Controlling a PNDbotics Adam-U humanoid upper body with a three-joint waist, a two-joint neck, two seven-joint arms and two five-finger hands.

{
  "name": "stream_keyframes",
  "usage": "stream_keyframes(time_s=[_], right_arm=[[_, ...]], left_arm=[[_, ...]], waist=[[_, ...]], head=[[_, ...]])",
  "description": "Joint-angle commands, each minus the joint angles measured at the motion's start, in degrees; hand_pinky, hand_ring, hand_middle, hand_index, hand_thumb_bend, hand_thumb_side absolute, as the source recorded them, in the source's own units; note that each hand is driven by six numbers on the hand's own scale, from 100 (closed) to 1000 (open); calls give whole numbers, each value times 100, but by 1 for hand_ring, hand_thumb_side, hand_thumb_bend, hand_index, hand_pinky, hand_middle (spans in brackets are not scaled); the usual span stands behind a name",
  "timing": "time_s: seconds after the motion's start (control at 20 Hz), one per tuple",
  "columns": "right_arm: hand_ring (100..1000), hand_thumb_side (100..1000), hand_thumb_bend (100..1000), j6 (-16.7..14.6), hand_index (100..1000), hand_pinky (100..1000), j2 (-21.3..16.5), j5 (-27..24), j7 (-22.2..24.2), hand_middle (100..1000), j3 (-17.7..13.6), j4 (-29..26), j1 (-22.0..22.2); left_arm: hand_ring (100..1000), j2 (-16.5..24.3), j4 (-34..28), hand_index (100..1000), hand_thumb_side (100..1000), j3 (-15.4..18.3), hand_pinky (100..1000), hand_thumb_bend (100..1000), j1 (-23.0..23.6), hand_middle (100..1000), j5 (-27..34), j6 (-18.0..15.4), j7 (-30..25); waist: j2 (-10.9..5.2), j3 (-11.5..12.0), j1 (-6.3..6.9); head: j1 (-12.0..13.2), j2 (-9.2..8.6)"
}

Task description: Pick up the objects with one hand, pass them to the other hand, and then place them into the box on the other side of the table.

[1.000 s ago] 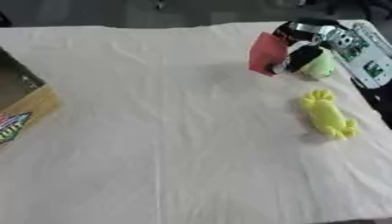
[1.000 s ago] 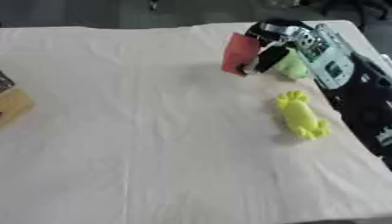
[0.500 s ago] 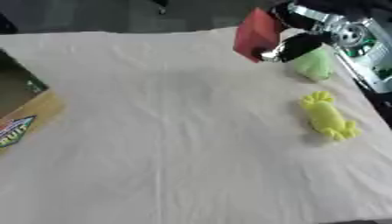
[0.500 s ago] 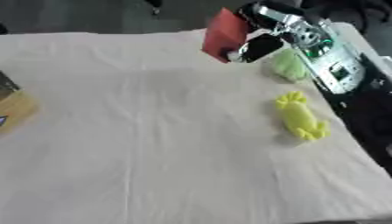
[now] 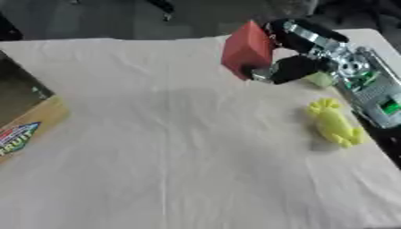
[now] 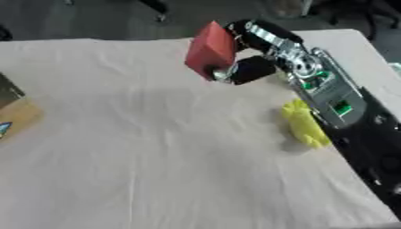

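1. Red block: it sits in the right hand, above the far middle part of the table, clear of the cloth; a faint shadow lies on the cloth below and to its left.
2. Right hand: it comes in from the right side on a black and silver arm. Its fingers curl round the far side of the red block and its thumb presses on the near side, so the block is pinched between them.
3. The block is tilted, with one corner pointing up and away from the robot.
4. Pale green object: it lies on the cloth just beside the thumb, on its right, partly hidden by the hand. I cannot make out its shape.
5. Yellow toy: it lies flat on the cloth near the right edge, nearer to the robot than the hand and well apart from the red block. It is long, with frilled ends.
6. Box: it stands at the left edge of the table, well apart from the hand and the block. Its dark inside shows, and a tan flap with a coloured printed label faces the robot.
7. White cloth: it covers the table, with light creases.
8. Left hand: it shows in neither view.
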Motion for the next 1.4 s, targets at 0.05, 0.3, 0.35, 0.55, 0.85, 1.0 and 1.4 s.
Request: stream_keyframes(time_s=[0.05, 0.3, 0.35, 0.55, 0.85, 1.0, 1.4], right_arm=[[604, 185, 139, -2, 597, 840, 78, -85, -189, 492, -38, -306, 45], [595, 188, 121, -55, 598, 837, 493, -79, -424, 490, -35, -500, 250], [592, 190, 117, -77, 599, 836, 569, -90, -488, 489, -32, -520, 286], [576, 201, 114, -161, 602, 834, 849, -227, -740, 491, 44, -513, 427], [569, 206, 100, -505, 604, 840, 1124, -563, -982, 490, 249, -404, 476], [566, 202, 100, -614, 603, 841, 1241, -662, -1018, 488, 343, -316, 463], [563, 195, 100, -809, 600, 847, 1475, -638, -943, 486, 553, -201, 403]], left_arm=[[710, 410, -153, 831, 615, -46, 539, 750, -153, 646, -105, 68, -195], [703, 743, -255, 831, 611, -233, 540, 759, -279, 644, -175, 212, -538], [703, 801, -277, 831, 610, -265, 541, 762, -296, 644, -185, 244, -615], [698, 1026, -355, 826, 611, -422, 541, 759, -361, 635, -234, 379, -1027], [698, 1279, -455, 830, 598, -659, 550, 757, -445, 642, -376, 542, -1729], [703, 1424, -469, 832, 588, -806, 561, 758, -519, 645, -541, 640, -2195], [740, 1866, -663, 842, 561, -1322, 626, 739, -990, 693, -981, 849, -3668]], waist=[[-133, 2, 22], [-139, -6, 31], [-139, -10, 33], [-133, -12, 39], [-136, -15, 44], [-144, -15, 47], [-143, 24, 80]], head=[[79, -139], [70, -75], [69, -57], [71, -11], [113, -4], [98, 34], [53, 118]])
